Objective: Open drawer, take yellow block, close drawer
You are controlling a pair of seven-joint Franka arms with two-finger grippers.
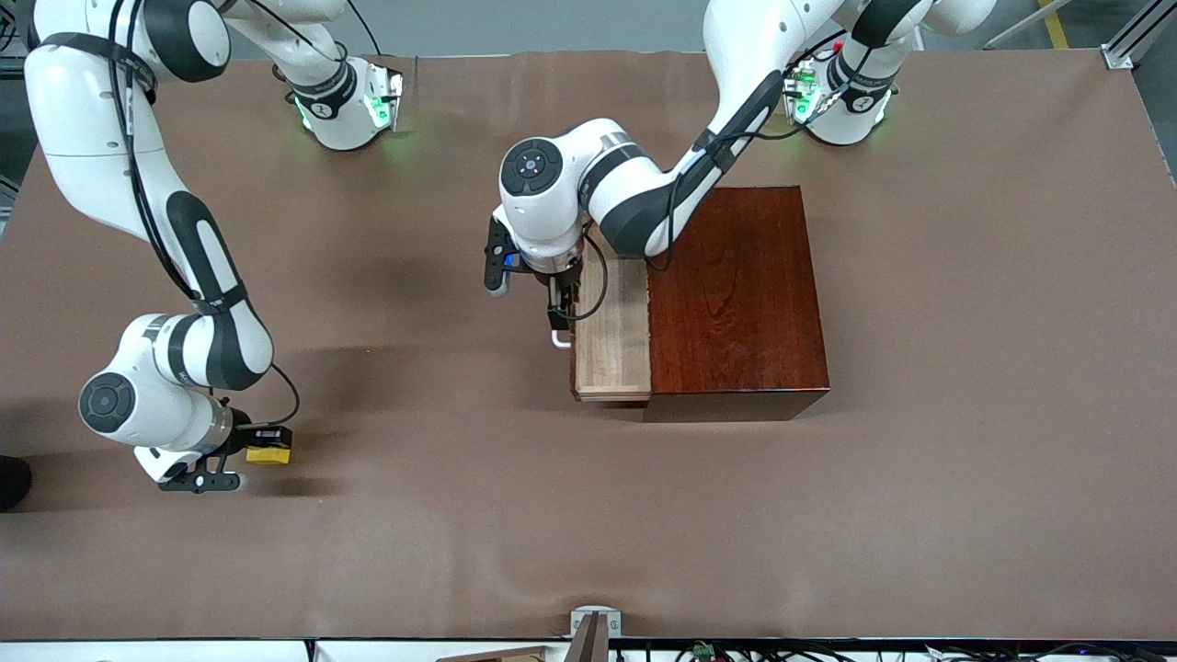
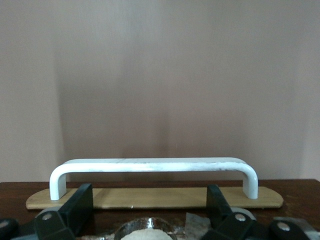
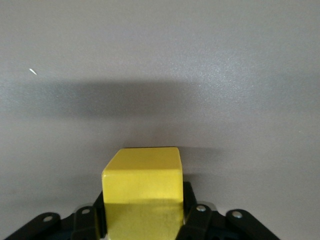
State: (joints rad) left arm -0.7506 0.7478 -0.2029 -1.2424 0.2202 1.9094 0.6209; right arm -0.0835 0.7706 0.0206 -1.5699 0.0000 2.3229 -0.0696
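The drawer (image 1: 611, 331) stands partly pulled out of the dark mahogany box (image 1: 736, 294), toward the right arm's end of the table. Only bare pale wood shows inside it. My left gripper (image 1: 559, 317) (image 2: 150, 200) hangs open at the white handle (image 1: 559, 341) (image 2: 150, 165), which runs just past its spread fingertips (image 2: 82, 200) without touching them. The yellow block (image 1: 268, 454) (image 3: 142, 185) is low over the table near the right arm's end, closer to the front camera than the box. My right gripper (image 1: 262, 449) (image 3: 142, 212) is opening around it, fingers at both sides.
Brown cloth (image 1: 588, 515) covers the table. A small metal bracket (image 1: 595, 623) and cables sit at the table edge nearest the front camera. The arm bases (image 1: 349, 110) (image 1: 841, 101) stand along the edge farthest from that camera.
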